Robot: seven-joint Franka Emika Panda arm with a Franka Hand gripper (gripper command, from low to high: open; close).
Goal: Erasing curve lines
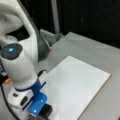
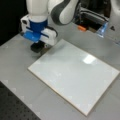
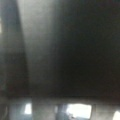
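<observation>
I see the gripper [image 2: 38,47] pinching a black eraser [image 2: 37,47] on the table [image 2: 17,57] at the white board's [image 2: 75,75] ten o'clock corner; no curve lines show, so I risk wiping blind.

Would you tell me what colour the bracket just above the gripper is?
Bright blue; the bracket shows best in a front view, above the gripper.

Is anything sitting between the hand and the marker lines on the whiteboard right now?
Nothing visible blocks it. The hand, with a black block at its tip, hangs by the white board's corner. The board looks bare in both front views; no curve lines can be made out on it.
</observation>
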